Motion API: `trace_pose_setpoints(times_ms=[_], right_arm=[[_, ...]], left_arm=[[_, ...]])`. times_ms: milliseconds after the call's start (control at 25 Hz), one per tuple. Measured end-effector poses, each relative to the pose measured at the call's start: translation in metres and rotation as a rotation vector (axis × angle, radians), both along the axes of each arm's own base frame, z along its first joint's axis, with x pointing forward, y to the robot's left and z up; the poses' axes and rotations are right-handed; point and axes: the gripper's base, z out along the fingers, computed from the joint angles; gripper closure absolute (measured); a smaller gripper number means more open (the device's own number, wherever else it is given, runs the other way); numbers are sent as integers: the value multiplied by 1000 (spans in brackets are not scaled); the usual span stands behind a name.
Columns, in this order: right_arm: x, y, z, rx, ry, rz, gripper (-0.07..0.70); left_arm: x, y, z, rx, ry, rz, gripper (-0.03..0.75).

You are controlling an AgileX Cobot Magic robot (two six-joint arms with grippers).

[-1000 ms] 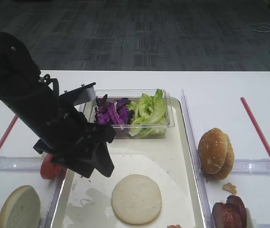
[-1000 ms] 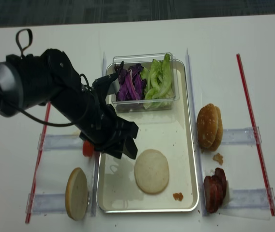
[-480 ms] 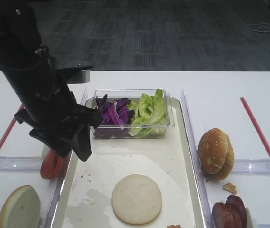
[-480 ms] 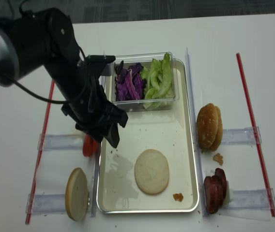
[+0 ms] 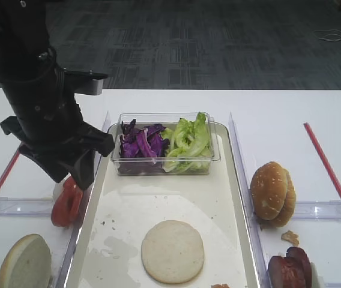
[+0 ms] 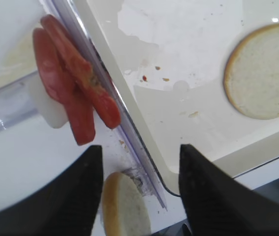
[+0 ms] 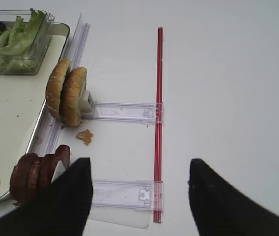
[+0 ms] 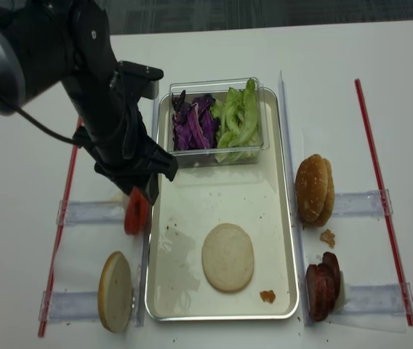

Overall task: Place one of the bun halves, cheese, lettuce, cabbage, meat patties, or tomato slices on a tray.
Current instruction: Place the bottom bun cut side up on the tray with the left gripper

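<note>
A pale cream round bun half (image 5: 172, 251) lies flat on the big long cream-white tray with the silver rim (image 5: 227, 198), near the front and in the middle. So one piece of food is already on the tray, and that part of the job looks done.

The left gripper (image 8: 139, 195) was low over the tray a moment ago, just left of that bun half. Now it has pulled back to the left and farther away, and it hangs over the tray's left edge, right above the red round tomato slices (image 5: 66, 202). Its two black fingers (image 6: 83, 196) stand wide apart with nothing between them. It may go for a tomato slice next.

The right gripper (image 7: 137, 196) waits over the bare white table on the right, open and empty too.

Now the count. Two pale bun halves: one on the tray, one (image 5: 24, 263) standing on edge at the near left. Two or three tomato slices. One clear plastic box (image 5: 164, 144) at the far end of the tray, with purple shredded cabbage (image 5: 139, 143) and bright green ruffled lettuce (image 5: 188, 141) inside. Two golden-brown seeded bun tops (image 5: 272, 193) on the right. About three dark red-brown meat patties (image 5: 289, 270) at the near right. I see no cheese.
</note>
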Motion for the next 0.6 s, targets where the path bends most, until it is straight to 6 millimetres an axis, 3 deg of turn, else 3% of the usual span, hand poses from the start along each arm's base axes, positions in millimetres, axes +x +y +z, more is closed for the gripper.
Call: trace_pose_setpoints(times_ms=[280,600], right_arm=[[0,0,0,0,0,0,155],[0,0,0,0,0,0,155]], left_arm=[[2,4,0,2,-3,-10,380],[19,49,0,27,-13,116,380]])
